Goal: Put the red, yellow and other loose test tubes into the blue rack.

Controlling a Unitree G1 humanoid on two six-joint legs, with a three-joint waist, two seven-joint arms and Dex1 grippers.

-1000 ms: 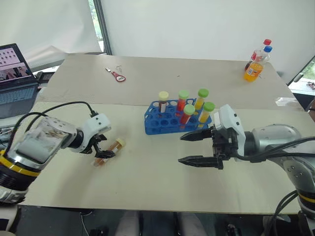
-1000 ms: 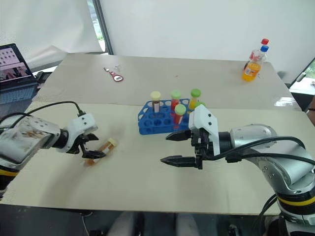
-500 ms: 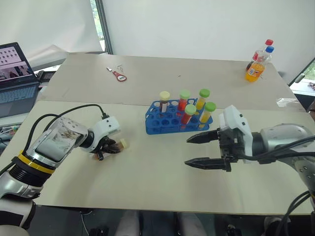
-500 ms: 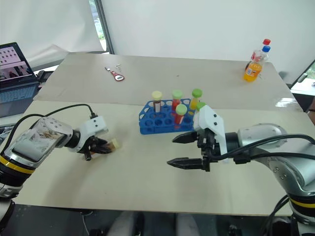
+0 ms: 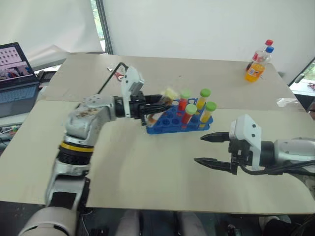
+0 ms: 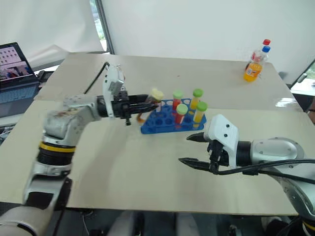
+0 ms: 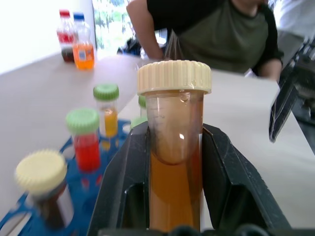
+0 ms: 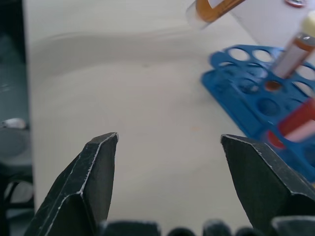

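The blue rack stands mid-table with several capped tubes upright in it, red and yellow liquid under green caps. My left gripper is raised at the rack's left end, pointing sideways over it. It is shut on a loose test tube with amber liquid and a cream cap. To the right of the rack, near the front, my right gripper stands open above the table with nothing between its fingers.
A laptop sits at the far left edge. A red-handled tool lies on the back table and two drink bottles stand at the back right. A person leans at the table's right end.
My left gripper shut on the amber tube lying on the table, lifted it and swung it right to the rack's left end. The right gripper drew slightly right and stayed open.
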